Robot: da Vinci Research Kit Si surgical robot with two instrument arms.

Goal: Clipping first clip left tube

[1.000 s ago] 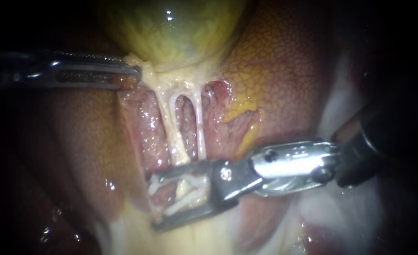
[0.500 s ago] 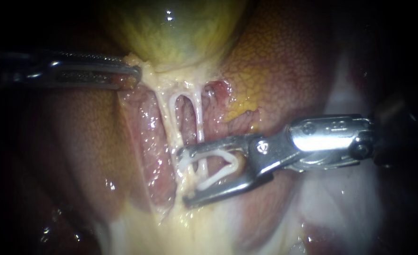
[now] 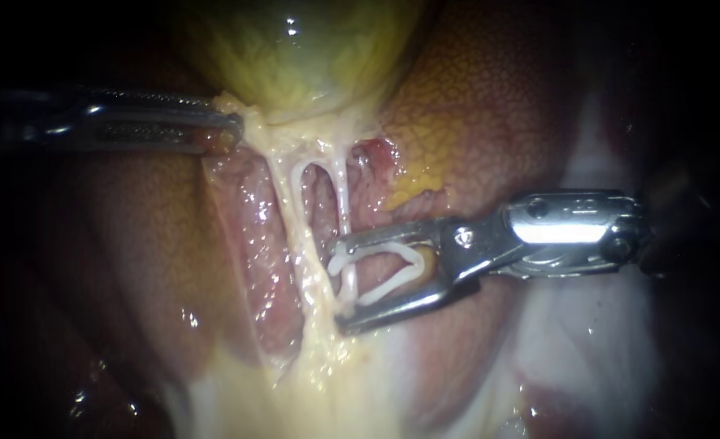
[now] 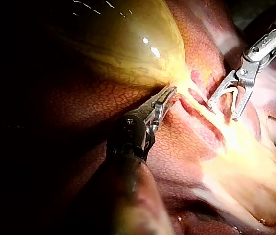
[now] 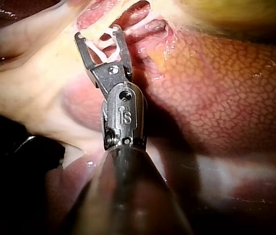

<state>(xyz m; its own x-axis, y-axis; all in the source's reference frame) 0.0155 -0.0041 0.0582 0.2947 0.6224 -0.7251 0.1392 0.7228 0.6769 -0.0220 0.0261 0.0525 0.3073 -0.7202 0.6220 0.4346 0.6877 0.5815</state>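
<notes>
Over glistening, mottled liver point(image 3: 490, 114), the left instrument point(image 3: 232, 130) clamps the lower edge of the gallbladder point(image 3: 311, 57), while the right instrument point(image 3: 340, 287) grips in its spread jaws an open white clip point(image 3: 376, 254) astride the right tube point(image 3: 342, 195), the left tube point(image 3: 288, 211) just beyond their tips.

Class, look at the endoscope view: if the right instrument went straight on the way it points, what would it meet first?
Probably the left tube, just beyond the tips. The right instrument holds a white clip in its jaws, with the right tube already between them; depth is unclear.
</notes>
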